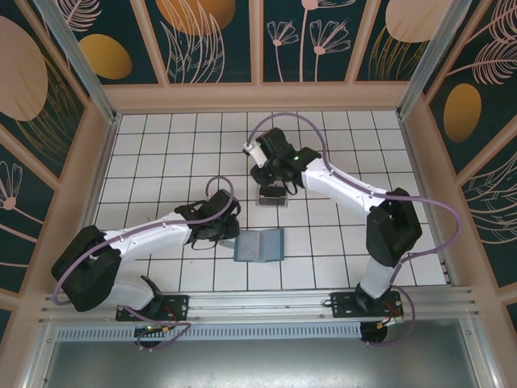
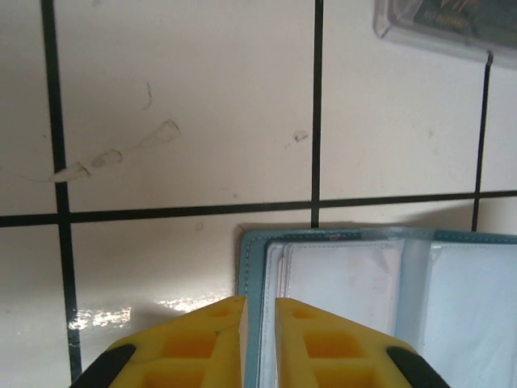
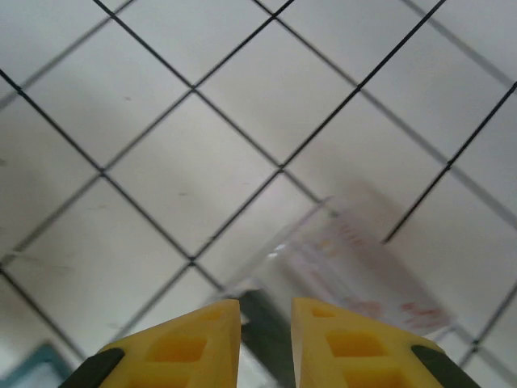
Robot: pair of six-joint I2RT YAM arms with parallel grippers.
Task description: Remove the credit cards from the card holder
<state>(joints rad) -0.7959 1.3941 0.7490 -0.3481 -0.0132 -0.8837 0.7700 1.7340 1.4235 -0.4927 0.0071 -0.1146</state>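
Top view: left gripper (image 1: 230, 234) at left edge of open card holder (image 1: 260, 245), lower centre. Right gripper (image 1: 271, 179) over clear stand (image 1: 271, 196), centre.
Left wrist: fingers (image 2: 323, 347) nearly closed, seemingly pinching holder edge. Pale card (image 2: 339, 283) apparently sleeved.
Right wrist: fingers slightly apart, dark card (image 3: 263, 315) between them, grip unclear.
Judged: 1 card out. Next, right gripper to sleeve mouth.

The top camera is looking down from behind the arm bases (image 1: 153, 309) over the whole tabletop (image 1: 161, 153), while the wrist cameras are peering closely past the left pincer (image 2: 258, 339) at the card holder (image 2: 339, 275) and past the right pincer (image 3: 265, 339) at the clear stand (image 3: 363, 275), both shared overhead.
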